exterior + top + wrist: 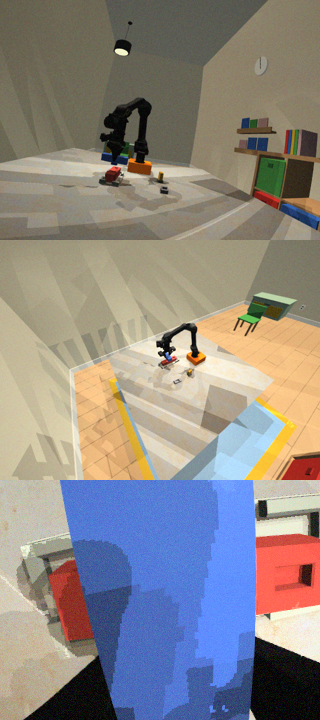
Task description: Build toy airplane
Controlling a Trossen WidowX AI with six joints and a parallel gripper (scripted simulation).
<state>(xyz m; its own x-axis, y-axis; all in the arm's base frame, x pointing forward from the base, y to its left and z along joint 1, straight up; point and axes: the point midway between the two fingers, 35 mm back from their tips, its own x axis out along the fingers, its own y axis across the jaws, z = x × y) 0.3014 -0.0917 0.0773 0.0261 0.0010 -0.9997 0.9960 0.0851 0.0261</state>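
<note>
My gripper (166, 351) (114, 155) (174, 648) is shut on the blue wing (168, 357) (105, 157) (165, 580). The wing is held crosswise over the middle of the red fuselage (164, 362) (111, 176) (266, 587). In the exterior view a small tab points down from the wing, with a gap between it and the fuselage. The fuselage lies in the pale grey cradle (115, 184) (287, 506), and its tail socket shows in the wrist view. The wing hides its top socket there. The yellow tail fin (189, 372) (161, 175) stands upright in a small dark holder.
A small grey holder (177, 381) (164, 191) with an empty opening is near the fin, on the side away from the arm. The orange base block (195, 358) (139, 167) of the arm stands beyond the cradle and fin.
</note>
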